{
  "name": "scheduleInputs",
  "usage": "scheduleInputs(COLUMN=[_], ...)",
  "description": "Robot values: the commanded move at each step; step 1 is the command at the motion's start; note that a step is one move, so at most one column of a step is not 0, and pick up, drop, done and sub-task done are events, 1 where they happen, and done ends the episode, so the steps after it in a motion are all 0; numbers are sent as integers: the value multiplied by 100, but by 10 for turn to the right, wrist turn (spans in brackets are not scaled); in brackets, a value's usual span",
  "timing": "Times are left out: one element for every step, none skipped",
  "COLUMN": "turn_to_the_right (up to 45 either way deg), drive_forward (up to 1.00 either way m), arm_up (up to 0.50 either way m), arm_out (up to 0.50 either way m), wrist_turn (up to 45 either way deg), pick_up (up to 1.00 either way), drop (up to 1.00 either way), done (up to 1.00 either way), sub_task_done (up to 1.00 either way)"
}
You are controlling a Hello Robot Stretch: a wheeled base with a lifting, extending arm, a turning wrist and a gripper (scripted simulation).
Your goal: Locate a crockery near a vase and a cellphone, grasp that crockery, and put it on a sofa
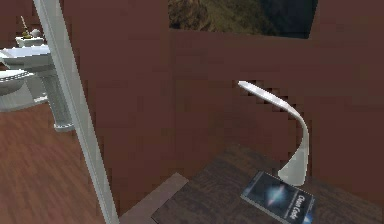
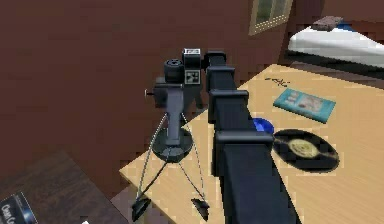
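Observation:
My gripper (image 2: 170, 208) hangs off the end of the dark arm (image 2: 240, 150), with its dark body under two small white marked squares (image 2: 182, 66). Its two thin fingers (image 2: 141, 196) reach down over the near corner of a light wooden tabletop (image 2: 300, 190). A dark bowl sits between the fingers, so the gripper holds it. A small blue round thing (image 2: 263, 125) lies on that tabletop right beside the arm, partly hidden by it.
A black record-like disc (image 2: 307, 148), a light blue book (image 2: 306, 102) and a pen (image 2: 277, 81) lie on the light tabletop. A bed (image 2: 340, 42) stands beyond. A dark table (image 1: 290, 195) bears a white curved lamp (image 1: 290, 130) and a dark book (image 1: 282, 194). A doorway shows a white pedestal sink (image 1: 30, 70).

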Motion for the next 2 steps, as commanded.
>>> scheduleInputs(turn_to_the_right=[0,0], drive_forward=[0,0], arm_up=[0,0], arm_out=[0,0], wrist_turn=[450,450], pick_up=[0,0], drop=[0,0], done=[0,0], sub_task_done=[0,0])
